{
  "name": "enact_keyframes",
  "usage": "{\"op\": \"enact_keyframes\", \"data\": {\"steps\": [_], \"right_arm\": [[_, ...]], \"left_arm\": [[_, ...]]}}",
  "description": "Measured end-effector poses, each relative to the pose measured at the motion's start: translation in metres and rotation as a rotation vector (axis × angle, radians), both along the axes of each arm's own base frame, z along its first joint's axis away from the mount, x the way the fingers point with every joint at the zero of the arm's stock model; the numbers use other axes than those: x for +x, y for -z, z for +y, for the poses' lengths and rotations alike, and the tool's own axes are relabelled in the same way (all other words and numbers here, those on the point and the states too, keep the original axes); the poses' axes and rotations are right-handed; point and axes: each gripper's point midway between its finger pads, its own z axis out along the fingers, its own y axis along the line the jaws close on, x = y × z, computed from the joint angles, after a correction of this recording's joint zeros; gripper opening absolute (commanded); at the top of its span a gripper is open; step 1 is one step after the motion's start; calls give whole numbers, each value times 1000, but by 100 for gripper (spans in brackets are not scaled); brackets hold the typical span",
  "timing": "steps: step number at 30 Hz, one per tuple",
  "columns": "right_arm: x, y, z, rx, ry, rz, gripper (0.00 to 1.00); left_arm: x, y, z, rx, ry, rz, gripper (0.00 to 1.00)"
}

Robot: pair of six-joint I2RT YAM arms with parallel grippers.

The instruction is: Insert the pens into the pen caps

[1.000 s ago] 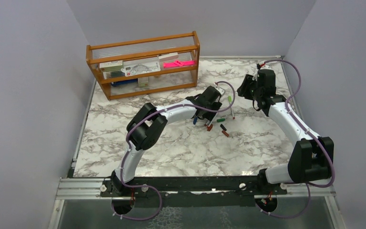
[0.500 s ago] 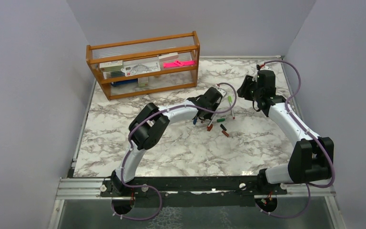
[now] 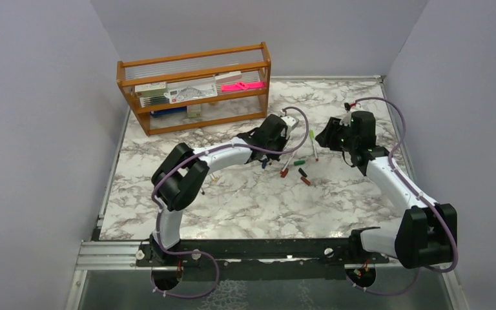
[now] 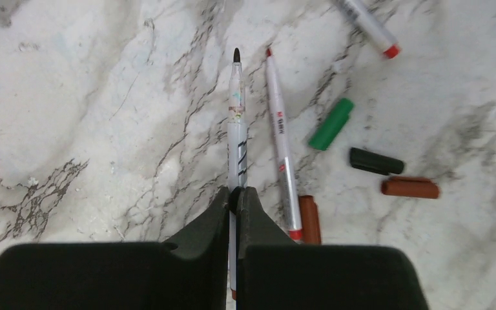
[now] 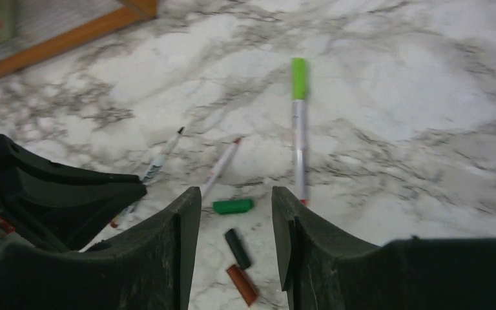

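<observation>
Left gripper: clenched on the black-tipped pen. Your jaws pinch the barrel toward its rear, most likely so that the writing end stays bare for a cap.
Black-tipped pen: runs straight out from the jaws, tip pointing away from the wrist. You cannot tell whether it is clear of the table.
Red-tipped pen: lies uncapped on the table just beside the held pen, nearly parallel to it, on the side toward the caps.
Green cap: loose on the table beyond the red-tipped pen, apart from the held pen's tip.
Dark cap: near the green cap, farther from the held pen. By colour it looks the likely partner for the black tip.
Red-brown cap: just past the dark cap, the farthest of the three. A second brown cap lies against the rear of the red-tipped pen.
Right gripper: released, jaws apart, nothing between them. It hangs above the caps with the green cap framed between its fingers, probably placed to take a cap and present it.
Green-capped pen: already closed, lying apart on the far side of the loose caps.
Wooden rack: at the table's far left, well away from the work.
Step in hand: pen secured, cap not yet gripped. You will need the cap's mouth turned toward the tip.
</observation>
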Motion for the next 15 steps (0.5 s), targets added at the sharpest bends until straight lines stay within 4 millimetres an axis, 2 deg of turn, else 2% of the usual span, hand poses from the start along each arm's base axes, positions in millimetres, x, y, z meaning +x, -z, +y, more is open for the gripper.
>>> {"op": "enact_keyframes", "data": {"steps": [3,6,8,11,15], "right_arm": [[-9,-2,24,114,-92,-16,50],[-13,-14,48,259,-170,-63,54],[-16,-25,59,330,-208,-91,54],[-15,-41,67,374,-248,-136,54],[-13,-54,72,392,-286,-173,54]], "left_arm": [[-6,-33,-4,-138,27,-21,0],[-14,-69,-13,-312,71,-53,0],[-17,-85,-17,-400,87,-67,0],[-23,-98,-26,-495,119,-68,0],[-31,-106,-34,-566,151,-50,0]]}}
